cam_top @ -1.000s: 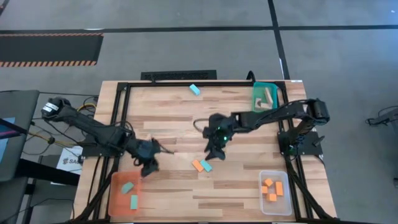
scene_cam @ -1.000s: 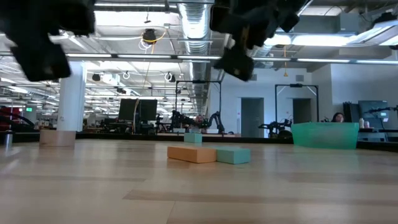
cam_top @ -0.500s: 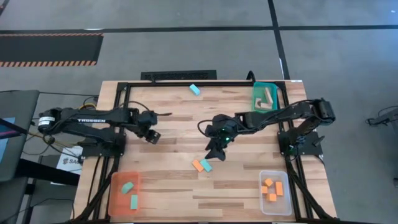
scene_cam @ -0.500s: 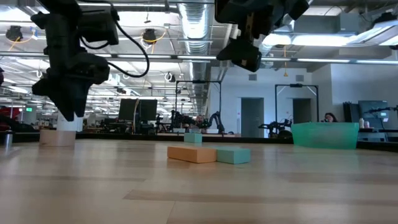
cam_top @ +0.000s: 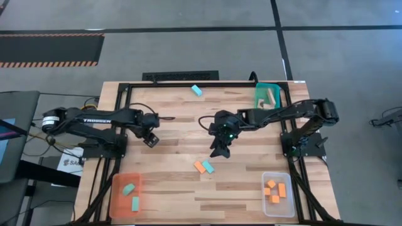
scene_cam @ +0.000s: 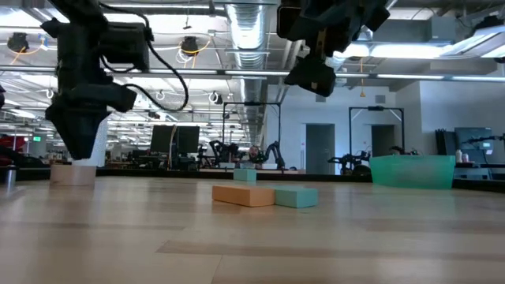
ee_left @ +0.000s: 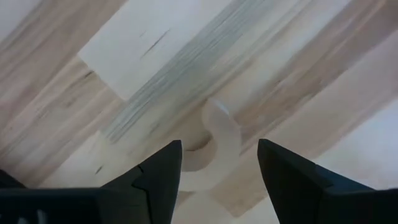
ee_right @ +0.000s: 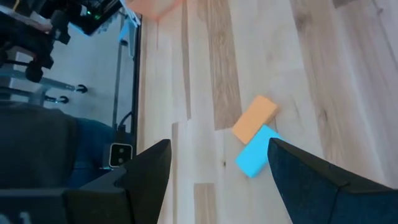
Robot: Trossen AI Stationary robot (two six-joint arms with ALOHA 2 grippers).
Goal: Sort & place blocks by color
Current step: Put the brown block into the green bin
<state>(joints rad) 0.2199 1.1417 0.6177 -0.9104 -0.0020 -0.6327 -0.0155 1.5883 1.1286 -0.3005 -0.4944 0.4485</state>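
Hovering over the table's (cam_top: 169, 119) middle, the right hand (cam_top: 219, 150) is seen released and empty, fingers spread wide above an orange block (cam_top: 200, 167) and a teal block (cam_top: 208, 166) lying touching at about 6 o'clock of centre. The left hand (cam_top: 149, 139) is held at 9 o'clock, parted around a pale tan curved block (ee_left: 214, 146) without gripping it. Another teal block (cam_top: 196, 90) lies at 12 o'clock. Sorted blocks are noted in the orange tray (cam_top: 117, 202), teal tray (cam_top: 276, 88) and clear tray (cam_top: 287, 201).

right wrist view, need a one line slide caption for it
Right gripper, jaws open, looks down on an orange block and a teal block lying touching on the wooden table.
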